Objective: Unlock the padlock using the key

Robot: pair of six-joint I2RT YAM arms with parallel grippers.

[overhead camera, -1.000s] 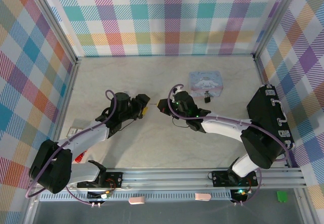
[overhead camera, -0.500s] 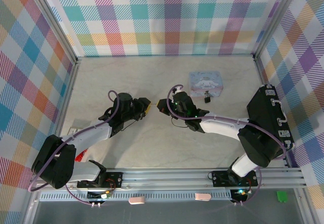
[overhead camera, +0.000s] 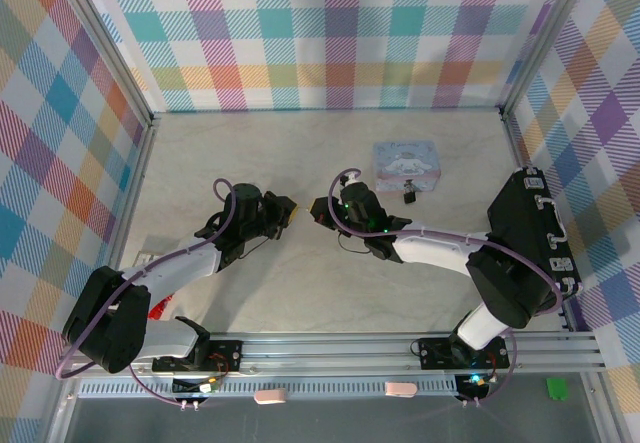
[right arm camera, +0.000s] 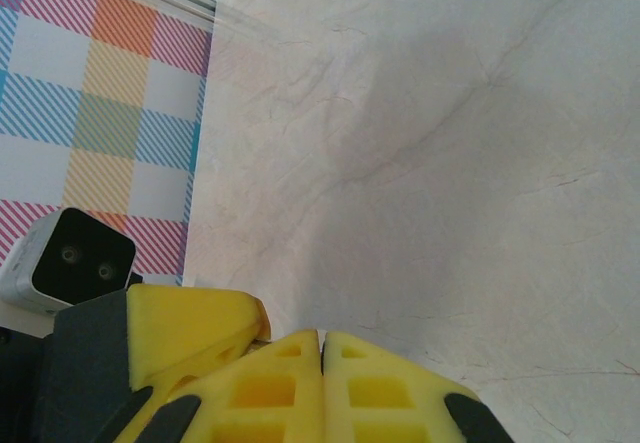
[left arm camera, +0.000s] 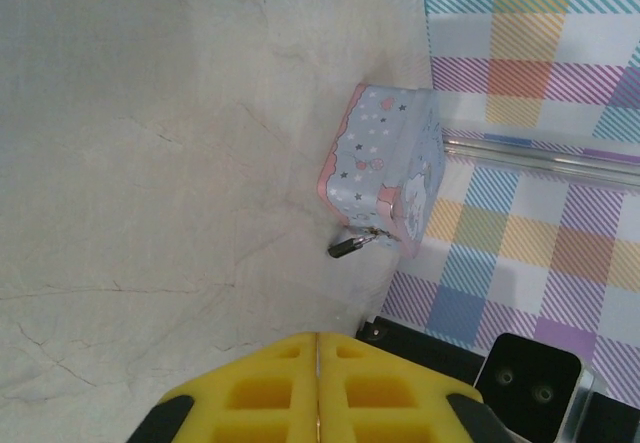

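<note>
Padlock (overhead camera: 410, 195) lies just before the tin (overhead camera: 404, 159) (right side of table (overhead camera: 230, 153)).

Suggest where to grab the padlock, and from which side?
Probably the padlock by its dark body, approached from the open table side opposite the tin: one end meets the tin's front, while the body juts onto bare table.

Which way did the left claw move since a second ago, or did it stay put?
It all but stayed put. The left claw only closed.
</note>
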